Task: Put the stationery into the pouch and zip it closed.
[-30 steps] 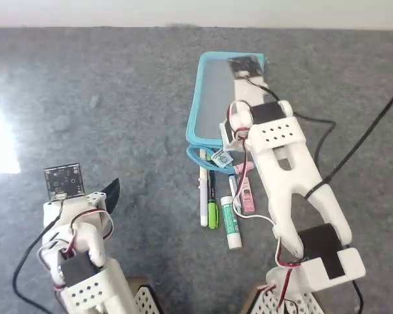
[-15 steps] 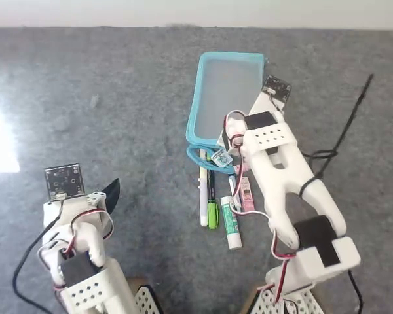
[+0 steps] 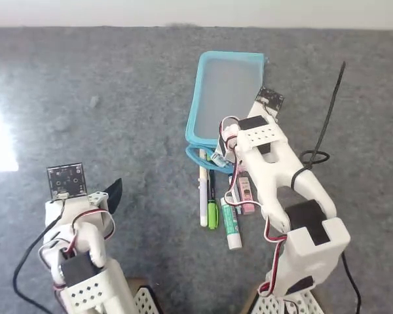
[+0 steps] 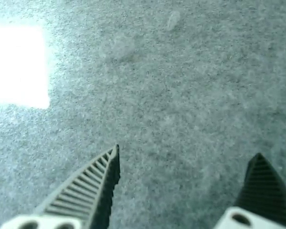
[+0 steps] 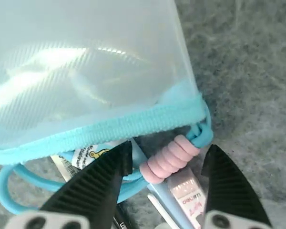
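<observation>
right wrist view – right gripper (image 5: 170,149) agape over pink pull (image 5: 168,159) of pouch (image 5: 86,67) – left gripper (image 4: 187,156) agape above table (image 4: 181,71).

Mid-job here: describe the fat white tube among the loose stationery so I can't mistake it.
Find the blue-edged pouch in the middle of the table; loose stationery lies in a row at its end nearest the robot. The tube is the thick white one with a green band, between the green-tipped pen and the pink item, and it reaches farthest from the pouch.

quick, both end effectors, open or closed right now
Left end effector: open, holding nothing.
Right end effector: open, straddling the pink beaded pull, not gripping.
</observation>
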`<action>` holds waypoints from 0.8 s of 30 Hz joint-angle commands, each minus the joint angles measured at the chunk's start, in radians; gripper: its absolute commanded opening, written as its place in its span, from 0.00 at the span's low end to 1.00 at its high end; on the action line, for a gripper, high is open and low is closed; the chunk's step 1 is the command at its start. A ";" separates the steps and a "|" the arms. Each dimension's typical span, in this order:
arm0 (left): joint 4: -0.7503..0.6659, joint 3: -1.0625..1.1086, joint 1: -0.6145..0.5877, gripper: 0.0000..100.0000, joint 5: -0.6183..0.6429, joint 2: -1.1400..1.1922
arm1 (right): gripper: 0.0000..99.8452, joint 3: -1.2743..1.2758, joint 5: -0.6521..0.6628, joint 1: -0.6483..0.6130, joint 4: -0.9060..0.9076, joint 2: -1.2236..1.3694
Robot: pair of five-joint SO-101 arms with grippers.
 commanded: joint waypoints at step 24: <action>-0.021 -0.007 0.005 0.39 0.012 -0.009 | 0.01 -0.060 0.646 0.108 0.067 -0.199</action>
